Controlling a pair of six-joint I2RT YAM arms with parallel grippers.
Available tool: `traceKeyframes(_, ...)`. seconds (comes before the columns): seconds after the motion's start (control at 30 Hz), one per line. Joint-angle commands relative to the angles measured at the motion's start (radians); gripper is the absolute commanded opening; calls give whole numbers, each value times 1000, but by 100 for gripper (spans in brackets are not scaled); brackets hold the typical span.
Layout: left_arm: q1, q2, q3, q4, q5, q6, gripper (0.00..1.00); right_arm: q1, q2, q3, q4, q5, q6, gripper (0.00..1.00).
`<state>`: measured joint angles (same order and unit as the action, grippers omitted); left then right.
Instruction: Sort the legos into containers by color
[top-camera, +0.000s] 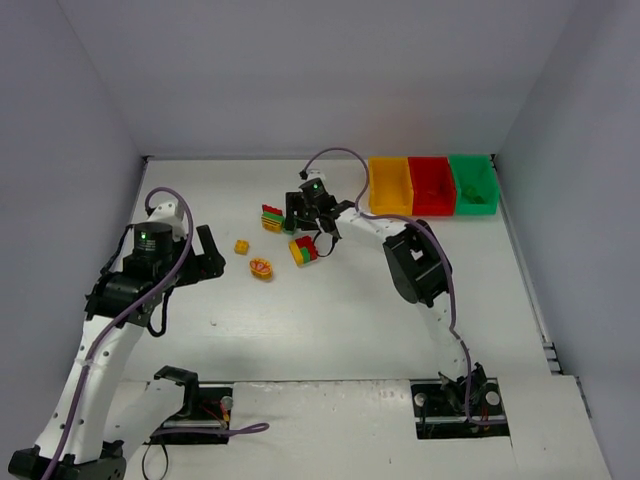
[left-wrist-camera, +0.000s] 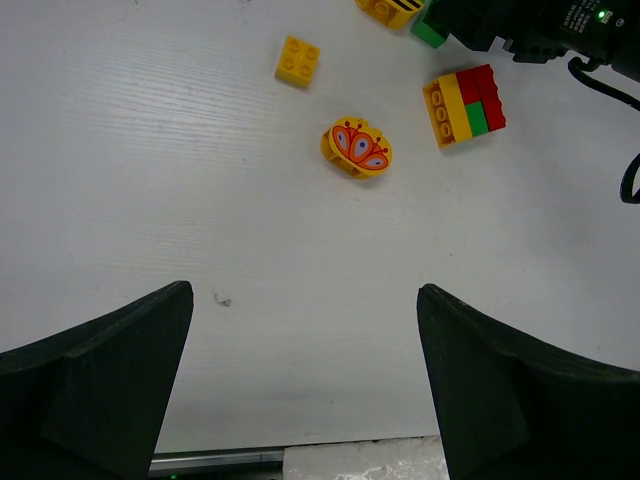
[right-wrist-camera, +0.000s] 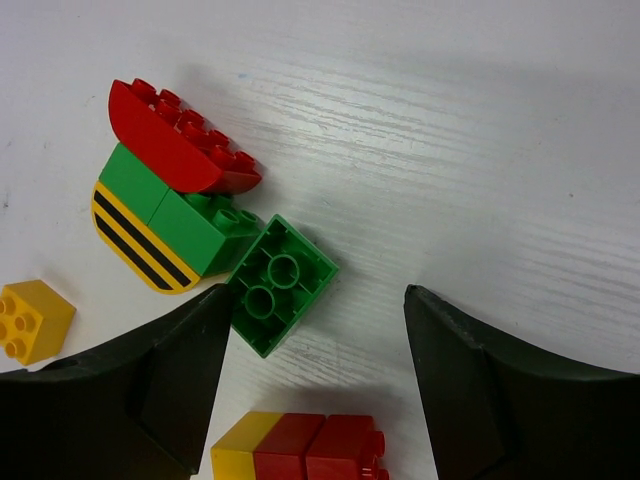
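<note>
White table (top-camera: 350, 320) bears red, green, yellow legos (right-wrist-camera: 283, 285).

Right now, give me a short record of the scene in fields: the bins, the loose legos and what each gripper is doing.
Bins: yellow-orange bin, red bin, green bin, side by side at the far right
Left gripper: open, holding nothing
Right gripper: open, low over the legos
Green brick: underside up, between the right fingers, beside the left one, not clamped
Other legos: red-green-yellow stack, small yellow brick, butterfly piece, yellow-red-green block
</note>
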<state>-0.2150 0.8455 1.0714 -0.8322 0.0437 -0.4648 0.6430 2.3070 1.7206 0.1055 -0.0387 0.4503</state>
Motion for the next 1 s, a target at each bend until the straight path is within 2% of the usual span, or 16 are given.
traceKeyframes(0.0, -6, -14, 18, 7, -8, 8, 87, 0, 8, 45, 57, 19, 22, 65)
traceKeyframes(0.13, -4, -20, 15, 2, -10, 8, 87, 4, 20, 48, 63, -1, 25, 58)
traceKeyframes(0.33, -4, -31, 12, -5, -10, 2, 87, 7, 32, 42, 89, -56, 37, 44)
traceKeyframes(0.43, -4, -37, 12, -7, -10, 0, 87, 6, 34, 43, 94, -73, 34, 28)
traceKeyframes(0.47, -4, -39, 12, -10, -10, 0, 86, 6, 32, 42, 94, -76, 31, 19)
traceKeyframes(0.53, -4, -42, 12, -12, -13, 0, 87, 6, 17, 39, 94, -70, 12, 12)
traceKeyframes(0.57, -4, -43, 12, -13, -13, -1, 87, 4, 9, 31, 94, -60, 2, 5)
traceKeyframes(0.63, -4, -45, 13, -13, -13, -2, 87, 0, -21, 25, 94, -53, -21, 0)
traceKeyframes(0.8, -6, -45, 12, -10, -15, 0, 87, -34, -121, -13, 94, -30, -116, 0)
traceKeyframes(0.97, -4, -37, 9, 5, -8, -2, 87, -141, -291, -78, 89, -6, -194, 0)
